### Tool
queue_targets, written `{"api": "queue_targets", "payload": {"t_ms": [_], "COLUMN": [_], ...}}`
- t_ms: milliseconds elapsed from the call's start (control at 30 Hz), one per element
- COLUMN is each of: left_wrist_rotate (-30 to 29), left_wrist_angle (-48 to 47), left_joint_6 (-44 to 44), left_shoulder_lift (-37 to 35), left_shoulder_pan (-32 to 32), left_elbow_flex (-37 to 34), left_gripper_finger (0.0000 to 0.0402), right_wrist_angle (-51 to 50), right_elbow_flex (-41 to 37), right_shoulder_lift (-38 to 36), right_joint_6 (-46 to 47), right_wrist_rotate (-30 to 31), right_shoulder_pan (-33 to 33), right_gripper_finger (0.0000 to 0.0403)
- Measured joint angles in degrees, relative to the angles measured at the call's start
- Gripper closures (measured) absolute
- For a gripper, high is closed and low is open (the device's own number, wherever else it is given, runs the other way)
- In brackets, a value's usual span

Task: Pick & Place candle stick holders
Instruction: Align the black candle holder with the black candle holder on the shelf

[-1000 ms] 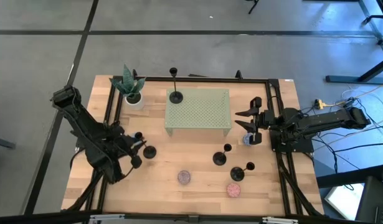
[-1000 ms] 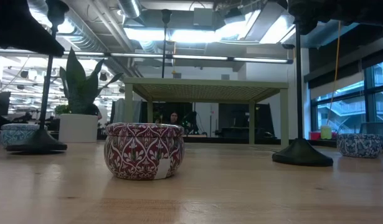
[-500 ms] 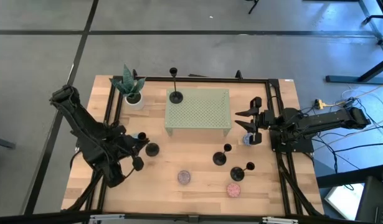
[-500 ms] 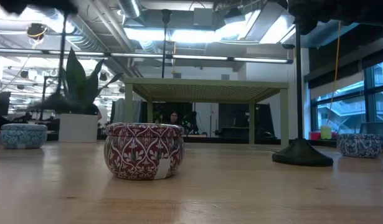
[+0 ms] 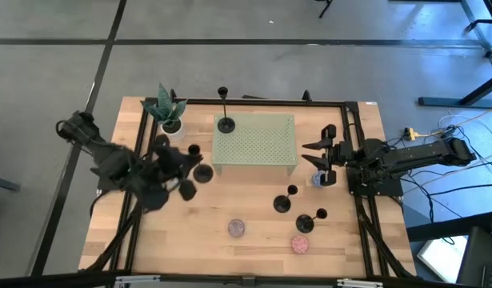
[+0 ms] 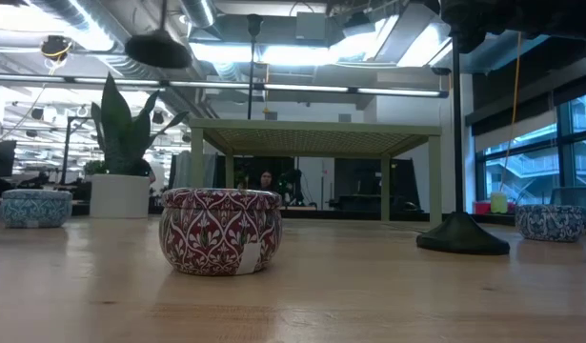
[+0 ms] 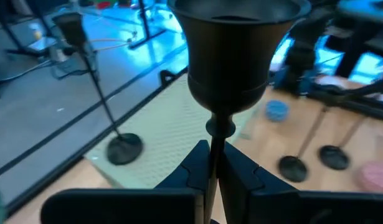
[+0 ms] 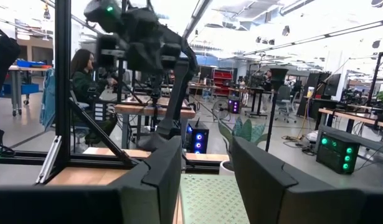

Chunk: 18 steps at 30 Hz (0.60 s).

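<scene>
My left gripper [image 5: 184,166] is shut on a matte-black candle stick holder [image 5: 202,173], held above the table left of the green perforated stand [image 5: 255,144]. Its cup [image 7: 241,43] fills the left wrist view, and its disc base [image 6: 157,50] floats high in the low view. A second holder [image 5: 226,124] stands by its base on the stand's far left corner. Two more holders [image 5: 282,203] [image 5: 306,222] stand on the table at the near right. My right gripper [image 5: 326,156] waits open at the right edge. My left gripper pinches the holder's thin stem [image 7: 214,163] between its two fingers, just below the cup and its small knob. The fingers come roughly level from the table's left side and lie across the stem. The holder is lifted clear, about upright, with its base hanging below the fingers.
A potted green plant [image 5: 167,112] stands at the far left corner. Two speckled pink pucks [image 5: 237,228] [image 5: 300,243] lie near the front edge. A blue puck [image 5: 318,179] lies below my right gripper. A black frame [image 5: 142,136] borders the wooden table.
My left gripper has gone up and toward the far edge and the green stand, carrying the holder. The holder's base, which stood on the table a second ago, now hangs well clear of it. The right arm has kept still.
</scene>
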Motion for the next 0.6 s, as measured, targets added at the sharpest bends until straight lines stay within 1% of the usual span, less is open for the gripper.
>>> {"api": "queue_targets", "payload": {"t_ms": [133,233,367,500,533,600], "left_wrist_rotate": [5.9,9.5,16.1,28.6,30.8,32.1], "left_wrist_angle": [0.2,3.1,13.4,26.0,27.3,27.3], "left_joint_6": [6.0,11.5,22.6,35.4,37.5,39.9], "left_shoulder_lift": [0.3,0.7,0.7,-0.2,-1.0,-2.6], "left_shoulder_pan": [8.5,14.1,19.2,23.4,24.3,25.9], "left_elbow_flex": [0.1,0.1,0.1,0.1,0.3,1.3], "left_gripper_finger": [0.0387,0.0387,0.0387,0.0387,0.0387,0.0387], "right_wrist_angle": [1.3,1.3,1.5,1.5,1.5,1.5], "right_elbow_flex": [0.0,0.0,0.0,0.0,0.0,0.0], "right_shoulder_lift": [0.0,0.0,0.0,0.0,0.0,0.0], "right_joint_6": [0.0,0.1,0.1,0.2,0.2,0.1], "right_wrist_rotate": [0.0,0.0,0.0,0.0,0.0,0.0], "right_shoulder_pan": [0.0,0.0,0.0,0.0,0.0,0.0], "right_gripper_finger": [0.0258,0.0258,0.0258,0.0258,0.0258,0.0258]}}
